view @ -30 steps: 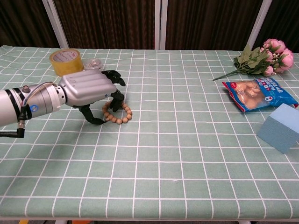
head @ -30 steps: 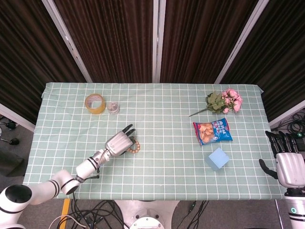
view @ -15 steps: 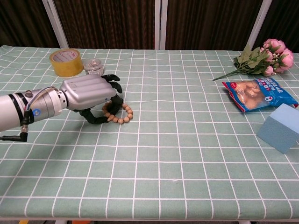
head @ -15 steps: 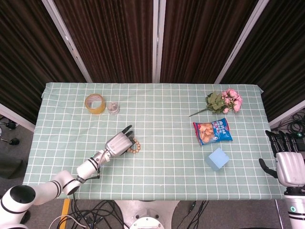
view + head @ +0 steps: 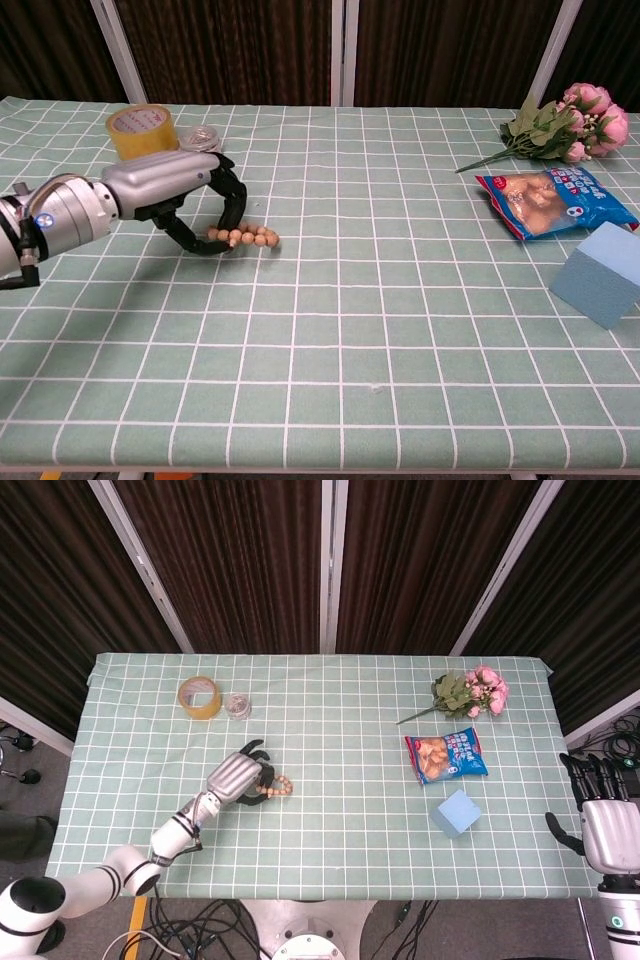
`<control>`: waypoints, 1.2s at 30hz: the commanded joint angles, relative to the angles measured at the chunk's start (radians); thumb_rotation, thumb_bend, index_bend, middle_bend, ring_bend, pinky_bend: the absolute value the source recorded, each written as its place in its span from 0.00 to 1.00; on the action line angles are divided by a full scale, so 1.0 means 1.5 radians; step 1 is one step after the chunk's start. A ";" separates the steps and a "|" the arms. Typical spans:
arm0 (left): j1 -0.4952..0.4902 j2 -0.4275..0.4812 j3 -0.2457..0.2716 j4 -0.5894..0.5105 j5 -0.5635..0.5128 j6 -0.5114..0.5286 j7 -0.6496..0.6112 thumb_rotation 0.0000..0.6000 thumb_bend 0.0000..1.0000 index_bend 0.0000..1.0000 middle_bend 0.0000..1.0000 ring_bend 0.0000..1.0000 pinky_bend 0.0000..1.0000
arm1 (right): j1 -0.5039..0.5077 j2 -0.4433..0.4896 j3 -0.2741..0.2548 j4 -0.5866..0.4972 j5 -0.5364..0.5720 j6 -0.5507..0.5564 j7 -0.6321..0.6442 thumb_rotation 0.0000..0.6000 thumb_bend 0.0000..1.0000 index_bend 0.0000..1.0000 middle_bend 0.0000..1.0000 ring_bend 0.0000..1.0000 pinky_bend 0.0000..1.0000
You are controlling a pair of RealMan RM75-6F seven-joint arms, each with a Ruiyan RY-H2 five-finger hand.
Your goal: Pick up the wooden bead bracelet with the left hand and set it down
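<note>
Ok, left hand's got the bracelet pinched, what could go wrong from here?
The left hand holds the bracelet only at one end, between fingertips, and the rest trails out sideways, so it could slip free. The tape roll and small jar sit just behind the hand; a backward swing could knock them.

A green cloth with a white grid covers the surface (image 5: 330,730). At the far left lies a yellow tape roll (image 5: 200,697), with a small clear jar (image 5: 237,705) just beside it. Far right lies a pink flower bouquet (image 5: 470,693); nearer than it lies a blue snack bag (image 5: 446,755), and nearer still stands a light blue block (image 5: 455,813). A wooden bead bracelet (image 5: 245,238) trails on the cloth left of centre.
</note>
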 commanded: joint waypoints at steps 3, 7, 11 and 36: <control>0.036 0.049 -0.027 -0.065 -0.055 0.003 -0.257 1.00 0.36 0.59 0.60 0.27 0.10 | -0.002 -0.001 -0.001 -0.001 -0.009 0.007 0.004 1.00 0.20 0.00 0.13 0.00 0.00; 0.042 0.091 -0.035 -0.138 -0.080 -0.042 -0.416 1.00 0.37 0.60 0.60 0.28 0.10 | -0.003 -0.001 -0.001 0.000 -0.013 0.013 0.007 1.00 0.20 0.00 0.13 0.00 0.00; 0.038 0.138 -0.043 -0.206 -0.092 -0.097 -0.583 1.00 0.37 0.60 0.60 0.28 0.11 | -0.004 -0.002 0.000 0.002 -0.017 0.018 0.015 1.00 0.19 0.00 0.13 0.00 0.00; -0.072 0.296 0.041 -0.331 0.091 -0.107 -1.515 0.82 0.37 0.55 0.59 0.28 0.12 | -0.005 0.009 0.002 0.001 -0.029 0.029 0.027 1.00 0.17 0.00 0.13 0.00 0.00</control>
